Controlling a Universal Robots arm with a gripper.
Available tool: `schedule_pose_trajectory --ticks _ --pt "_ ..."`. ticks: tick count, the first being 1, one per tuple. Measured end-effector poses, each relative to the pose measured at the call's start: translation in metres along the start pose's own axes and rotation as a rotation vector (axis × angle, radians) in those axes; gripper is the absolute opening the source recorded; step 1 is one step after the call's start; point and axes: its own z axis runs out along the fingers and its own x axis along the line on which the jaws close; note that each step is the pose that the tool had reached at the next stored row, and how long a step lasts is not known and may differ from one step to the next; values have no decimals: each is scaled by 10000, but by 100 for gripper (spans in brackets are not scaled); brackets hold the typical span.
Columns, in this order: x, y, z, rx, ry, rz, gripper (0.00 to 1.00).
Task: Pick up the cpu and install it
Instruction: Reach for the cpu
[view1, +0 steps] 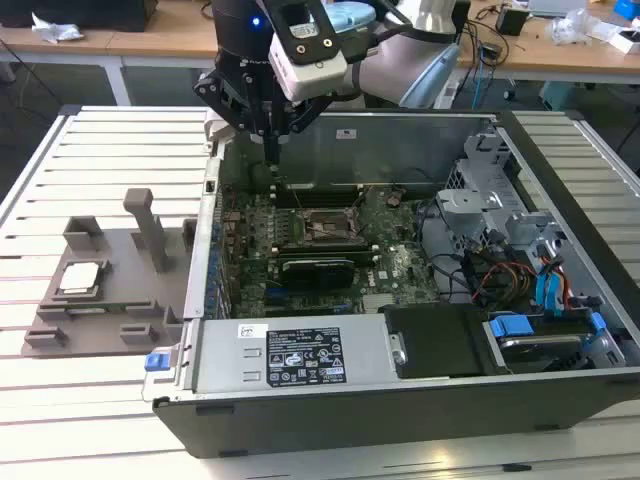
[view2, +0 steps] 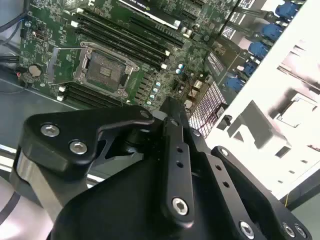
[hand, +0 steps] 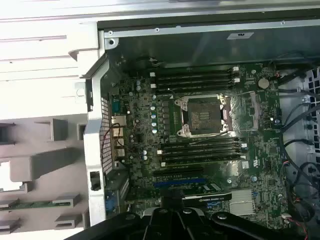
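Exterior view gives me the whole layout: a white slatted desk (view1: 100, 420), and on it an open computer case (view1: 400, 405) lying on its side with the green motherboard (view1: 395, 262) facing up. Beside the case, toward the exterior view's left, sits a grey plastic tray (view1: 110, 335) with raised blocks. The cpu (view1: 79, 279) lies flat in a square seat on that tray, silvery top up, with nothing touching it.

On the board the black CPU socket (view1: 325, 228) is bare. In the first wrist view I look down into the socket (hand: 202, 116) and see no chip in it.

My fingers (view1: 272, 142) hang over the left part of the board, above and to the left of the socket and well apart from the tray. They are clenched together on nothing; in the second wrist view the fingers (view2: 172, 130) read as one closed dark bar.

So I judge the pick-up not yet begun — the chip is in its tray and I am over the wrong place for it. A grasp would call for carrying myself across the case's side wall to the tray, parting the fingers wide enough for the chip's edges, and coming down square and level, since the part is thin and sits low in its seat.
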Motion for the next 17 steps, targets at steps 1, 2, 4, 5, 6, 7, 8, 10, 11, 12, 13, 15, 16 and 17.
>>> schedule_pose_trajectory --ticks 1,2,4,5,6,7,8,10,11,12,13,15,16,17 --pt "35 -3 -2 1 1 1 11" --pt "141 -11 -4 0 0 0 11" --pt "244 -18 -6 0 0 1 11" --pt "277 -21 -7 0 0 1 11" --pt "336 -25 -9 1 1 -1 11" --pt "388 -29 -10 0 0 1 11" --pt "420 -31 -11 1 0 2 11" --pt "510 -38 -12 0 0 0 11" --pt "541 -40 -13 0 0 1 11" --pt "566 -42 -13 0 0 1 11" --pt "678 -51 -16 0 0 0 11" --pt "788 -59 -17 0 0 1 11" --pt "844 -63 -18 -1 0 0 11" --pt "891 -67 -18 0 0 1 11"
